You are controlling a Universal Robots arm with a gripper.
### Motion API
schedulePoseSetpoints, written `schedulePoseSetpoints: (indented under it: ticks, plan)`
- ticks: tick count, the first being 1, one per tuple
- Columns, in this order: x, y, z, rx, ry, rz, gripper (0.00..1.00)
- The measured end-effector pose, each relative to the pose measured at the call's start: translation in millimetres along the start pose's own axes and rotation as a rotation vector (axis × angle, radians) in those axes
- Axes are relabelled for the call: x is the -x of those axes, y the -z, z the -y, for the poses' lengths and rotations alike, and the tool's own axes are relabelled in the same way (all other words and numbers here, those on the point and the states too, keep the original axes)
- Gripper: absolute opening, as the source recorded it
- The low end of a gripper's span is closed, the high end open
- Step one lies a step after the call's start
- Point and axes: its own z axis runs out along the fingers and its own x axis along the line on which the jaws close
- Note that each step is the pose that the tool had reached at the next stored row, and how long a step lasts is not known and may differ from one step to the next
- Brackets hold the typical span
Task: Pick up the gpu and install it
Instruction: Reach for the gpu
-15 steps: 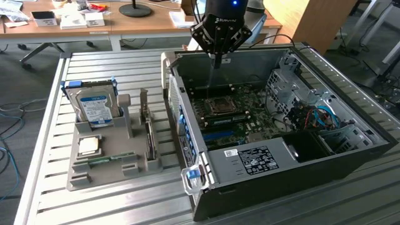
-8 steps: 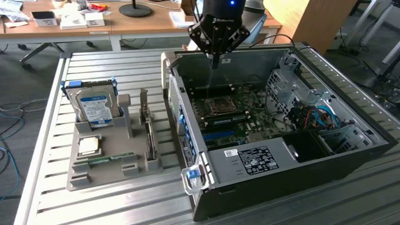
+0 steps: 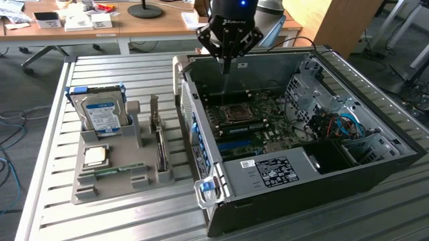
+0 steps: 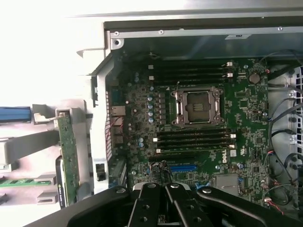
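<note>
The gpu is a thin green card standing on edge in a slot of the grey holder, at the exterior view's left of the computer case. In the wrist view the gpu shows as a green strip beside the case wall. My gripper hangs above the back part of the open case, over the motherboard, well apart from the gpu. The gripper has its fingers shut together with nothing between them. Just past the fingertips lies a blue expansion slot.
The holder also carries a silver hard drive with a blue-white label, a processor chip and a narrow memory stick. Inside the case are a grey power supply, a metal drive cage and coloured cables. A slatted metal table bears everything.
</note>
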Motion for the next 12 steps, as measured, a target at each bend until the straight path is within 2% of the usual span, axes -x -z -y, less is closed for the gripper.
schedulePoseSetpoints:
  ticks: [12]
  plan:
    - [-18.8,0.5,1.4,0.0,0.0,0.0,0.11]
